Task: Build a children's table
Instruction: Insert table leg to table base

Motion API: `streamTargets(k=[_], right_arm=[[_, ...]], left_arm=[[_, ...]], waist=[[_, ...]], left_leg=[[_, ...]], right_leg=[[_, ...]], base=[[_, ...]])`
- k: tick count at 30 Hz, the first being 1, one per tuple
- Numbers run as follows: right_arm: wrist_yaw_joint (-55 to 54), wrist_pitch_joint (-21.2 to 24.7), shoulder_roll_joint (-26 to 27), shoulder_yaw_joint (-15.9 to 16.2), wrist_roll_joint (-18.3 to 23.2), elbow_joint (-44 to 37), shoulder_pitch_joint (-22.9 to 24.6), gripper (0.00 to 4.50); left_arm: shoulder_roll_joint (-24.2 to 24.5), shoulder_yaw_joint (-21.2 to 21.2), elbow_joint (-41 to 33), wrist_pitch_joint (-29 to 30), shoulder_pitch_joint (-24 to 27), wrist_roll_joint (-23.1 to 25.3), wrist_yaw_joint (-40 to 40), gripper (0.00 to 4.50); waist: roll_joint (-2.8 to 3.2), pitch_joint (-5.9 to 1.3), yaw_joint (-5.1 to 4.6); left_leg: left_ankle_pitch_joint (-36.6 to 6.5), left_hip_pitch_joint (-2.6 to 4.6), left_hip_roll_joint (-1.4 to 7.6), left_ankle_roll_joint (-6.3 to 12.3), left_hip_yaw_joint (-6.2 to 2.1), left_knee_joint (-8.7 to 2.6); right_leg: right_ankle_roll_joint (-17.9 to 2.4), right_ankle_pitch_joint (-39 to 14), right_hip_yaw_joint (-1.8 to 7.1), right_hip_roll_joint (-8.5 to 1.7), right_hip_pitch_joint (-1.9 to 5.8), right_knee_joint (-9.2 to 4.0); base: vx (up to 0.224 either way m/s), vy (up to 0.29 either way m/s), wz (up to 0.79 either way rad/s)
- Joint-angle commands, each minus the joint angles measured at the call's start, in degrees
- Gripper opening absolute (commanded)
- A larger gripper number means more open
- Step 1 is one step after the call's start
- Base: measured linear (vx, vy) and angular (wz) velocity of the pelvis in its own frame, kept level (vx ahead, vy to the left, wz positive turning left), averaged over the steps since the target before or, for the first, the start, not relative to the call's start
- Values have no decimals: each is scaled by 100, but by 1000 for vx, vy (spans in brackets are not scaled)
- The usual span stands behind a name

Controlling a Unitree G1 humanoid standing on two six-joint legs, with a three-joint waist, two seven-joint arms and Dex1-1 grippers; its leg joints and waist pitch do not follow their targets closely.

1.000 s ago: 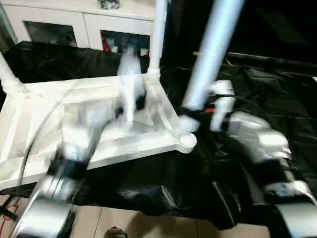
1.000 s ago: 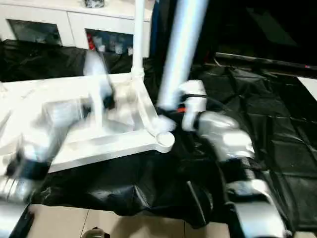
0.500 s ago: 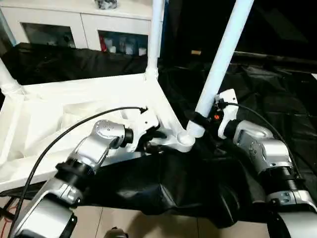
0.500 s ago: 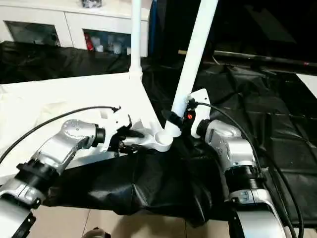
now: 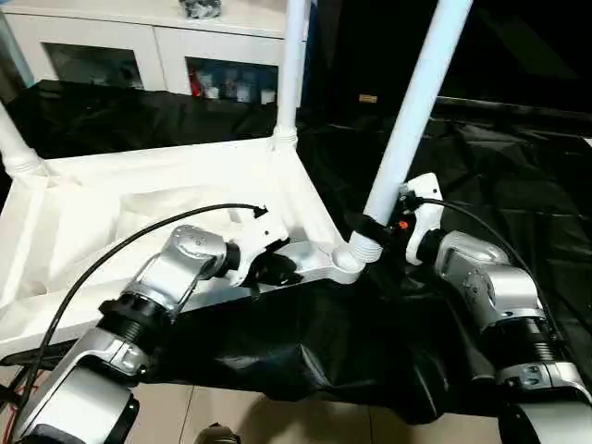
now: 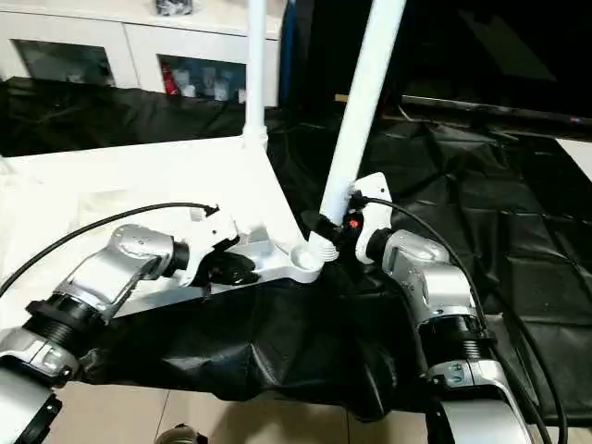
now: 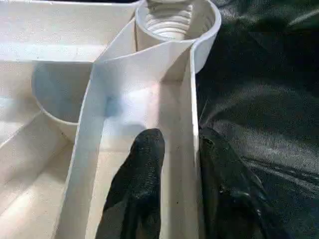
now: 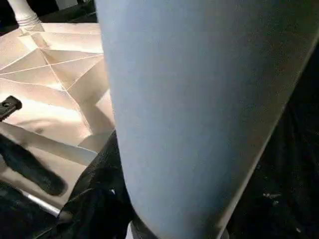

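Tabletop (image 5: 120, 199) lies upside down on the black sheet (image 5: 518, 185), ribbed underside facing up, with the white glass-door cabinet (image 5: 139, 46) behind it. Two legs already stand upright in their sockets: one at the far right corner (image 5: 291, 65), one at the far left corner (image 5: 14, 139).

My left fingers (image 7: 174, 164) are at the near edge of the top, just beside the near right corner socket (image 7: 177, 20). One finger (image 7: 137, 179) sits inside the rim channel and the other outside against the sheet, so they straddle the thin outer wall (image 7: 192, 124) and are closing on it. The socket itself is open, its inner threads visible in the left wrist view.

My right fingers (image 5: 381, 222) are clamped around the lower end of a third leg (image 5: 412, 111), just above its ribbed tip. The leg leans slightly, top tilted away to the right, and its tip sits right at the rim of the near right corner socket (image 5: 347, 264). Whether the tip is touching the socket or just beside it I cannot say for certain; from the head views it looks to rest against the outer side of the rim rather than inside the bore.

Right wrist view has the leg (image 8: 199, 109) up close, with the ribbed underside (image 8: 55, 79) beyond it.
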Motion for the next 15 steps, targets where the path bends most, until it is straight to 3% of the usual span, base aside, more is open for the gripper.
streamTargets(k=[1,2,3,7,9,15], right_arm=[[11,-59,-7,-4,-20,-160,-28,193],[68,-45,-7,23,-17,-155,-38,193],[82,-37,-7,33,-16,-159,-37,193],[235,54,-23,119,4,-217,-26,193],[387,140,-51,215,20,-277,-12,193],[647,158,21,439,-58,-118,-140,193]], left_arm=[[60,57,-69,74,48,54,38,80],[77,89,-120,118,80,34,-2,80],[84,99,-137,138,93,22,-13,67],[147,153,-275,249,204,-39,-53,43],[180,222,-404,340,297,-108,-59,13],[262,397,-722,88,665,-271,-166,0]], waist=[[85,-426,-23],[25,-422,-28],[52,-424,-21],[65,-421,-27],[62,-420,-50],[39,-402,-109]], left_leg=[[-1394,92,10,-170,31,-367],[-1380,85,6,-154,40,-367],[-1346,80,7,-146,32,-369],[-1314,80,7,-135,34,-370],[-1325,71,9,-119,28,-374],[-1404,64,7,-102,28,-387]], right_leg=[[-1062,-822,273,-275,314,-489],[-1053,-834,273,-272,317,-499],[-1052,-839,272,-276,321,-482],[-1032,-856,272,-273,311,-488],[-1042,-804,270,-267,318,-479],[-1006,-1042,272,-273,306,-510]], base=[[0,0,0],[0,0,0],[0,0,0],[0,0,0],[0,0,0],[0,0,0]])
